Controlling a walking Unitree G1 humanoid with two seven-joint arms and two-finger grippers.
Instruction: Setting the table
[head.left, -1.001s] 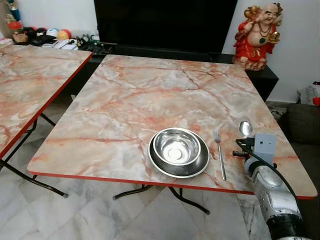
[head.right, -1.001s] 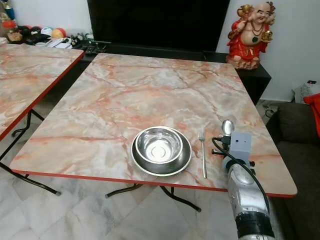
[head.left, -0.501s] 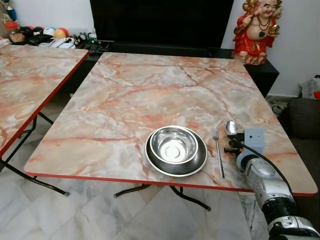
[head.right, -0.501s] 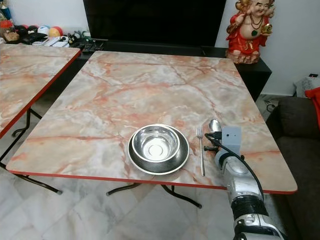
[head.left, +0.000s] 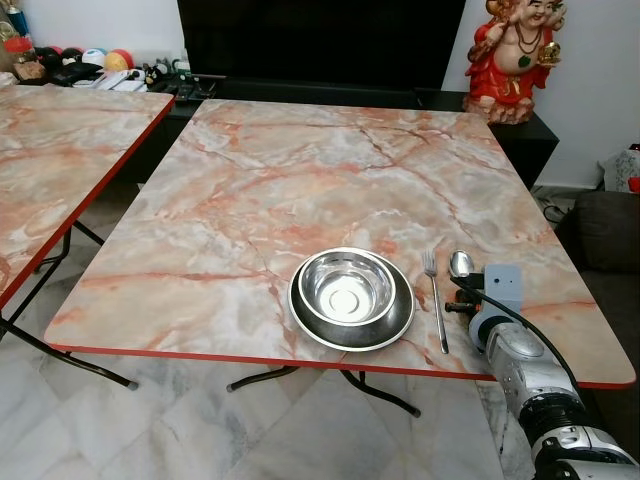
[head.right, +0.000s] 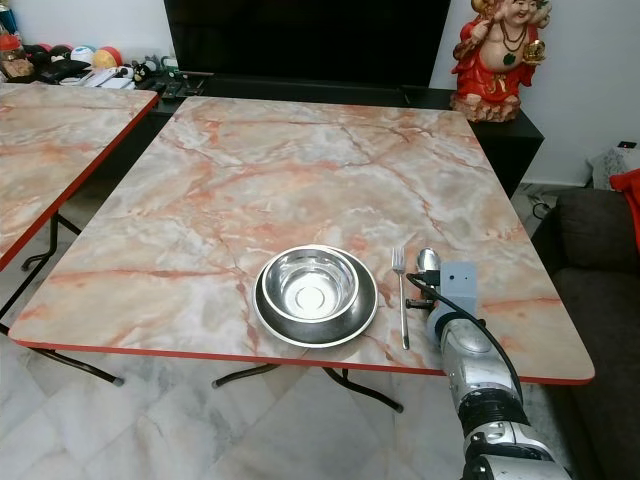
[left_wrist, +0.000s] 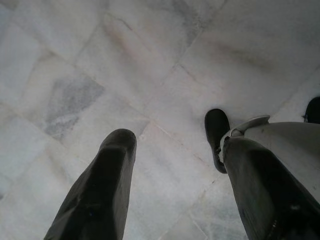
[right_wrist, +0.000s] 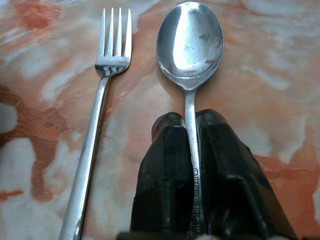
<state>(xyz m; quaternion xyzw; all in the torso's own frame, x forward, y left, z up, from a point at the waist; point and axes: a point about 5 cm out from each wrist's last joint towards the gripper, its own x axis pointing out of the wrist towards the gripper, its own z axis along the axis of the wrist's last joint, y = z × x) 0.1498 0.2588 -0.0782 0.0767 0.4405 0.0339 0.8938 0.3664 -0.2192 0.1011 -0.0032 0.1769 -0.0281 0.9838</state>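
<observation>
A steel bowl (head.left: 348, 288) sits in a steel plate (head.left: 310, 322) near the front edge of the marble-patterned table (head.left: 300, 190). To the right of the plate lies a fork (head.left: 436, 300), tines pointing away from me. My right gripper (right_wrist: 192, 135) is shut on the handle of a spoon (right_wrist: 190, 42), which lies just right of the fork with its bowl (head.left: 461, 264) low over or on the table. My left gripper (left_wrist: 175, 165) hangs open over the floor, nothing between its fingers.
A second marble table (head.left: 60, 150) stands to the left across a narrow gap. Behind the table is a dark low cabinet with a red statue (head.left: 518, 55) and small items (head.left: 90, 70). A dark sofa (head.right: 600, 260) is at the right. My foot (left_wrist: 217, 135) rests on the tiled floor.
My right gripper has brought the spoon down beside the fork. The camera has shifted slightly.
</observation>
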